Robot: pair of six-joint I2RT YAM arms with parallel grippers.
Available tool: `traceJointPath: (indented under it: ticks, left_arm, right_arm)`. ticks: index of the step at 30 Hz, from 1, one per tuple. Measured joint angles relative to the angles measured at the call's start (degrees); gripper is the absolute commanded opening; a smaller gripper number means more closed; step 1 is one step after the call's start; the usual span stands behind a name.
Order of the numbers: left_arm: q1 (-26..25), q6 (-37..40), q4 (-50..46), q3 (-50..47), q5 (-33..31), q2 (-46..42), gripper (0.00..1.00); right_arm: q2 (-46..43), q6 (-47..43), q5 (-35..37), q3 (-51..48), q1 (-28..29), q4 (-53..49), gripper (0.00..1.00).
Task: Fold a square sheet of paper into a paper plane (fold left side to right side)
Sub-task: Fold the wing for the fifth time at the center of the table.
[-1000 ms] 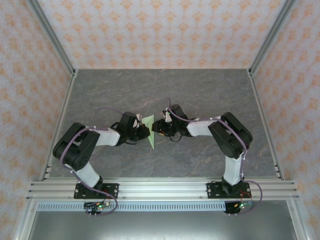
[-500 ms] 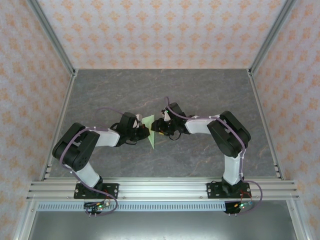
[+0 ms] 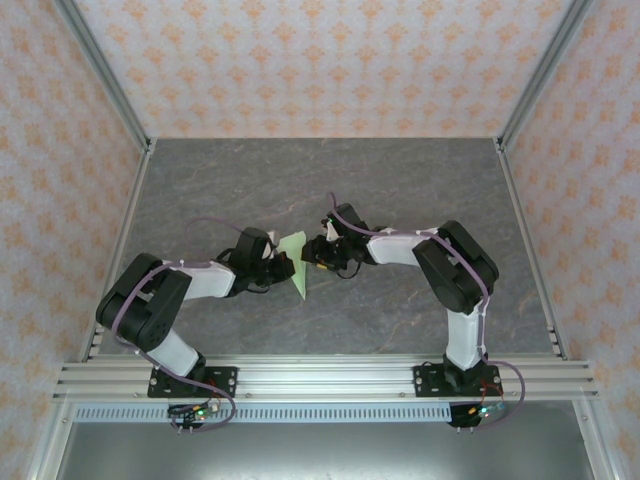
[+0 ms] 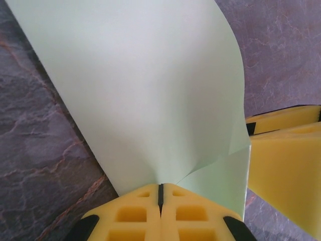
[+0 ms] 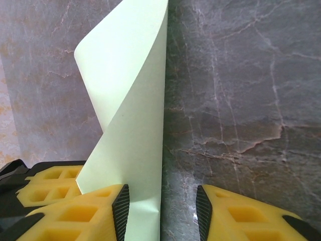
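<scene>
The square sheet of paper point(image 3: 297, 264) is pale green and stands curled up off the table between the two grippers at mid table. My left gripper point(image 4: 161, 193) is shut on the sheet's near edge, and the sheet point(image 4: 150, 95) rises and bends over to the right above it. My right gripper point(image 5: 161, 211) is open, with the folded-over sheet point(image 5: 131, 125) standing between its fingers and against the left finger point(image 5: 119, 208). The right finger point(image 5: 204, 211) is apart from the paper. From above, the left gripper point(image 3: 281, 266) and the right gripper point(image 3: 312, 254) face each other closely.
The dark marbled tabletop point(image 3: 400, 190) stretches around the arms, ringed by patterned walls and metal frame rails point(image 3: 320, 375). The right gripper's yellow fingers point(image 4: 286, 160) crowd the left wrist view, and the left gripper's finger point(image 5: 47, 179) sits close beside the right one.
The left arm has drawn back a little to the left, still holding the paper. The right gripper has hardly moved beside the sheet.
</scene>
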Motion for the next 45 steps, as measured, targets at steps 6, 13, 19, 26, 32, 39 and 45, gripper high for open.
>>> traceJointPath:
  ticks: [6,13,19,26,32,39,45]
  left_arm:
    - [0.0,0.0,-0.5,0.0,-0.2,-0.2,0.01]
    - [0.0,0.0,1.1,0.0,0.1,0.9,0.00]
    - [0.0,0.0,2.2,0.0,0.3,1.4,0.00]
    - [0.0,0.0,3.1,0.0,0.5,1.9,0.00]
    - [0.0,0.0,3.4,0.0,0.5,2.0,0.00]
    - [0.0,0.0,3.2,0.0,0.4,1.8,0.02]
    - [0.0,0.0,0.5,0.0,-0.8,-0.2,0.10]
  right_arm:
    - [0.0,0.0,0.0,0.0,0.0,0.1,0.43]
    - [-0.1,0.5,-0.2,-0.5,0.0,1.6,0.41]
    - [0.4,0.5,-0.1,-0.4,0.9,3.8,0.38]
    - [1.4,-0.2,-0.1,0.6,1.0,3.3,0.37]
    - [1.8,-0.9,-0.1,1.6,1.0,1.5,0.36]
    - [2.4,-2.7,0.3,3.5,1.0,-2.1,0.36]
    - [2.6,-3.2,0.5,4.0,1.0,-2.9,0.36]
